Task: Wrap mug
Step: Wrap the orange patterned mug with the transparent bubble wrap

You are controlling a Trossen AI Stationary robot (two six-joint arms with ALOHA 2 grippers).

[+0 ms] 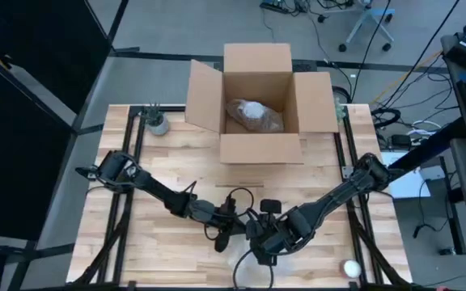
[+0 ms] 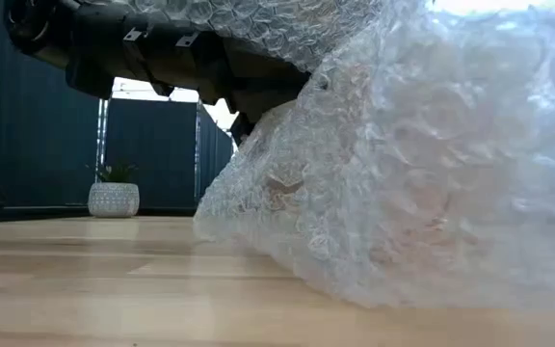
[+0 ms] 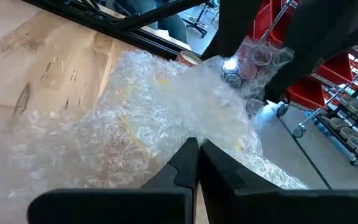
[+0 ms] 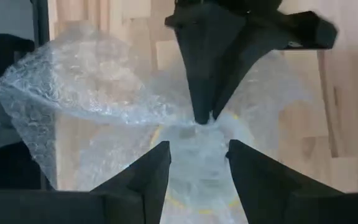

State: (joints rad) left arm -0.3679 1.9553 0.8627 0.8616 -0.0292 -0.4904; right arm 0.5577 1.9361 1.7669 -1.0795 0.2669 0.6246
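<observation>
The wrap is well under way but not closed. Both arms meet at the worktop's near edge, around its middle, where a heap of bubble wrap (image 2: 403, 164) lies bunched over what I take to be the mug (image 4: 194, 186); only faint yellowish curves show through the film, so the mug itself cannot be made out clearly. The left gripper (image 3: 197, 149) is pinched tight on a fold of the wrap, its fingers together. The right gripper (image 4: 197, 152) hangs over the bundle with its fingers spread and nothing between them. Loose wrap still fans out over the bare wood, so folding in the remaining flaps and tucking them seems left to do. A box (image 1: 257, 105) stands open at the far edge with a wrapped bundle (image 1: 253, 115) already in it.
</observation>
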